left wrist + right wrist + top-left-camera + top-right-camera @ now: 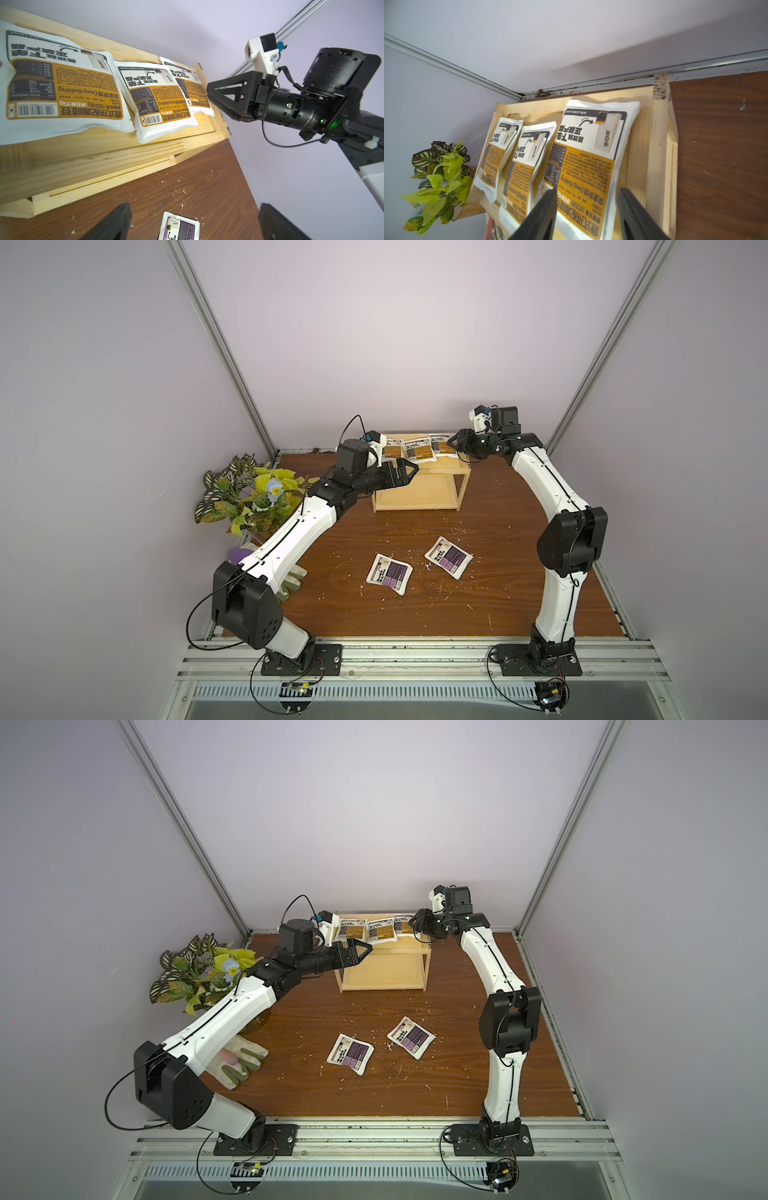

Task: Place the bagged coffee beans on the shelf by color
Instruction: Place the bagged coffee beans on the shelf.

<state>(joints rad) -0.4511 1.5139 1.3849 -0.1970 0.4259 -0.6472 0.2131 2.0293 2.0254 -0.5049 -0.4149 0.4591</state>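
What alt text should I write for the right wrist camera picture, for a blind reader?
Three coffee pouches with orange-brown labels lie in a row on the top board of a light wooden shelf, and the right gripper hangs open over the nearest pouch. A leafy plant shows beyond the shelf's far end; the table is brown wood.

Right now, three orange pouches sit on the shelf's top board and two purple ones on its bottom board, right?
Not quite. The orange pouches sit on the top board of the shelf, but both top views show the two purple pouches lying on the table in front.
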